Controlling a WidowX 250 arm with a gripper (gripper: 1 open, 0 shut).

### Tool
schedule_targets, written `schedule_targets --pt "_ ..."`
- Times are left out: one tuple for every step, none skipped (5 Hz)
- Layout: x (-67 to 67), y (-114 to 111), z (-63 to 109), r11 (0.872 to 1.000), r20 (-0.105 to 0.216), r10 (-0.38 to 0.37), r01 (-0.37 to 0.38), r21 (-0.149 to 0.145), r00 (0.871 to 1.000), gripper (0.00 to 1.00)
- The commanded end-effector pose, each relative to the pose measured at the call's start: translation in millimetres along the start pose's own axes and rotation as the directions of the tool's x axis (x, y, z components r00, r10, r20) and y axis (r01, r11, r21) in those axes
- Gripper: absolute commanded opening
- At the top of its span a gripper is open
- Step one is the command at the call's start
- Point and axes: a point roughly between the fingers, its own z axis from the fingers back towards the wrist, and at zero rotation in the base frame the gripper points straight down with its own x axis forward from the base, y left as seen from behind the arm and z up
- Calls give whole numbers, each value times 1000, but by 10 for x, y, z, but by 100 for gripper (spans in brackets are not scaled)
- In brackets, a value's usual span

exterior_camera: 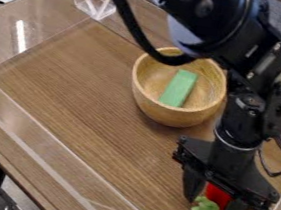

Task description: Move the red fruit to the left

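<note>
The red fruit (pixel 214 198) lies on the wooden table near the front right corner, its light-green leafy stem (pixel 202 208) pointing toward the front. My gripper (pixel 217 194) points straight down over it. The jaws are open, with one dark finger on each side of the fruit. The gripper body hides the fruit's top, so only a small red patch and the stem show.
A wooden bowl (pixel 141 81) holding a green rectangular block (pixel 179 87) stands behind the gripper, mid-table. Clear acrylic walls (pixel 35 29) ring the table, and the right wall runs close beside the gripper. Bare wood (pixel 77 96) stretches to the left.
</note>
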Motion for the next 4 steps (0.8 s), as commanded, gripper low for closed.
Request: schedule_targets --pt "108 -43 88 1000 38 11 -10 -22 999 100" --pt "112 -51 85 1000 36 12 -11 -23 999 100" --pt "124 -58 66 1000 36 14 -13 -23 999 100" --pt "135 -64 58 1000 38 16 -15 -23 999 0"
